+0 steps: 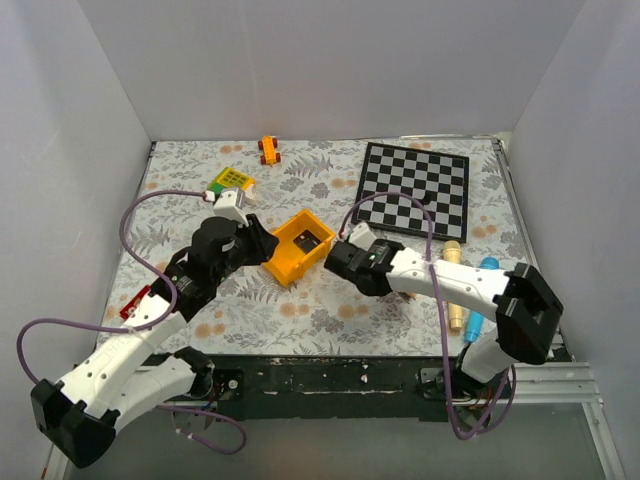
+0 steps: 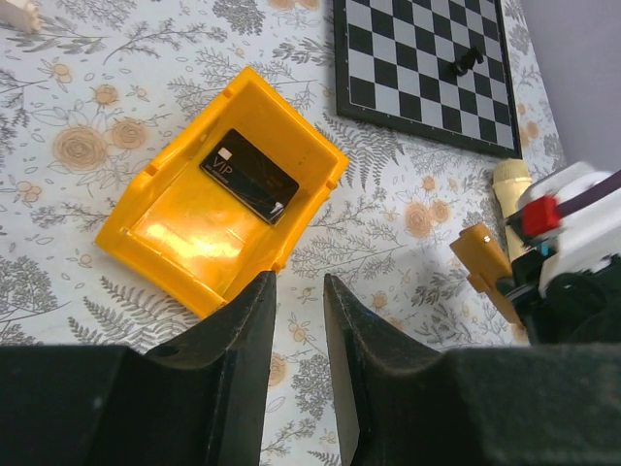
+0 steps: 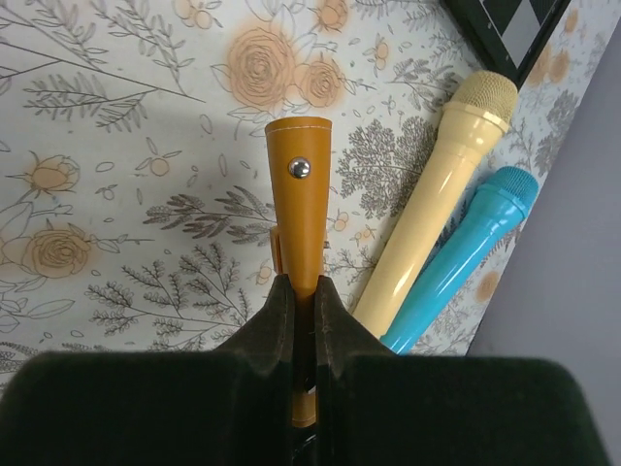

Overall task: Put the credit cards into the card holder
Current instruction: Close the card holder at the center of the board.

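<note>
A black credit card (image 2: 249,176) marked VIP lies flat in a yellow bin (image 2: 184,233); it also shows in the top view (image 1: 311,240). My left gripper (image 2: 299,286) is open and empty, hovering at the bin's left side. My right gripper (image 3: 306,286) is shut on the tan card holder (image 3: 301,194), which stands on edge with its snap stud facing the camera. The card holder also shows in the left wrist view (image 2: 485,262), to the right of the bin. In the top view my right gripper (image 1: 333,258) is beside the bin's right side and hides the holder.
A chequered board (image 1: 415,187) lies at the back right. A cream toy microphone (image 3: 437,204) and a blue one (image 3: 456,272) lie right of my right gripper. An orange toy car (image 1: 269,150) and a green-yellow block (image 1: 230,181) sit at the back left.
</note>
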Motion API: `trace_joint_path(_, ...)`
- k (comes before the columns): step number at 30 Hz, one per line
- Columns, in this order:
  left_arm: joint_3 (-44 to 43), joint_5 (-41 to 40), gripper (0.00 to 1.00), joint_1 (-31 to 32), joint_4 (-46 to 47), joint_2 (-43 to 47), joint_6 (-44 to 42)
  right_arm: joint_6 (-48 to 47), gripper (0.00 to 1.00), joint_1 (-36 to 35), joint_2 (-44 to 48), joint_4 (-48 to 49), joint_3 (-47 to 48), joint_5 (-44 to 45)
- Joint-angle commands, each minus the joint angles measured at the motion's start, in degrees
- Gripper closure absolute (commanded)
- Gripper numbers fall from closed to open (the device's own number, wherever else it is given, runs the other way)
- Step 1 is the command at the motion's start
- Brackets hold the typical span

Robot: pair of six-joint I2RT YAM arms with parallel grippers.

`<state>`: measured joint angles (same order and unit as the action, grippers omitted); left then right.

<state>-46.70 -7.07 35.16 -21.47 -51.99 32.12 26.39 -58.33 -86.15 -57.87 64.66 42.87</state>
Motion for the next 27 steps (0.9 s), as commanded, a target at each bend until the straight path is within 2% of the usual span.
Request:
trace_joint_path(1,0.6,-1.3,0.73,-1.5,-3.8,2.6,-1.6,3.5,0.99,-5.0,-6.2,-0.9,2.8,7.6)
trace_joint_path(7,1.5,-1.2,0.73,-2.0,-4.7,3.5,-1.4,3.0,0.99,-10.3,-10.4,7.6,1.1,4.8)
trace_joint_path(8,1.7,-1.3,0.73,-2.1,-4.8,3.5,-1.4,3.0,0.96,-11.0,-10.4,8.4,1.2,4.0)
trace_joint_path(10,1.9,-1.3,0.73,-2.2,-4.8,3.5,-1.4,2.5,0.85,-11.6,-9.7,10.6,1.0,1.2)
trace_joint_path(13,1.9,-1.4,0.73,-2.3,-4.8,2.9,-1.3,1.5,0.61,-12.0,-8.4,14.6,0.1,-3.6)
trace_joint_path(16,1.8,-1.5,0.73,-2.3,-4.8,2.6,-1.3,0.1,0.51,-12.0,-7.4,18.0,-0.6,-7.0)
trace_joint_path(21,1.6,-1.6,0.73,-2.4,-4.9,1.9,-1.4,-1.1,0.47,-12.0,-4.7,23.0,-2.5,-13.6)
trace_joint_path(27,2.6,-3.5,0.73,-2.4,-5.3,0.6,-1.7,0.1,0.47,-8.6,7.2,33.5,-9.1,-25.3)
